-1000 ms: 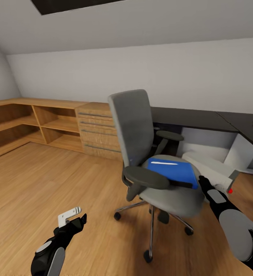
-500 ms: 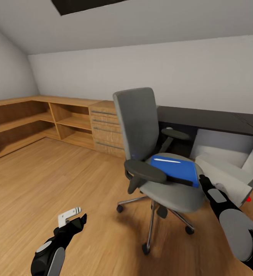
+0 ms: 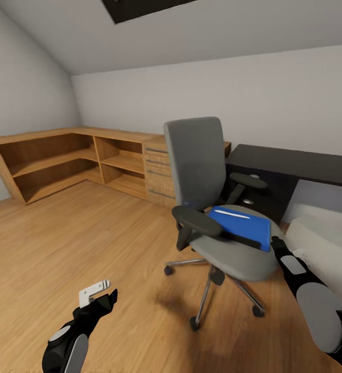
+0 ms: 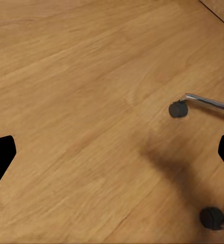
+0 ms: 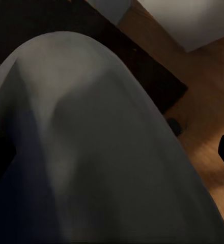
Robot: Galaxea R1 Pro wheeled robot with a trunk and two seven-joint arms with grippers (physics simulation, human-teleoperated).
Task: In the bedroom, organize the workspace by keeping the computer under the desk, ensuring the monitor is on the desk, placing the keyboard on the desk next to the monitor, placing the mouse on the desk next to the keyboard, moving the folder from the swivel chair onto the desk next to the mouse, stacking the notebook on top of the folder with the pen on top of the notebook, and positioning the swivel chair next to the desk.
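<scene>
I face a grey swivel chair [image 3: 212, 207] standing on the wood plank floor [image 3: 88, 243] of a sloped-ceiling bedroom. On its seat lies the blue folder [image 3: 242, 225], with a slim white pen [image 3: 232, 213] resting on top. Behind the chair is the glossy black desk [image 3: 295, 163]; the pale computer [image 3: 326, 248] lies at its foot, to the chair's right. Low wooden cabinets [image 3: 77, 160] line the far walls. My left gripper [image 3: 108, 298] hangs over bare floor, fingers spread apart and holding nothing. My right gripper [image 3: 274, 242] is just beside the seat's edge, its fingers parted, empty.
</scene>
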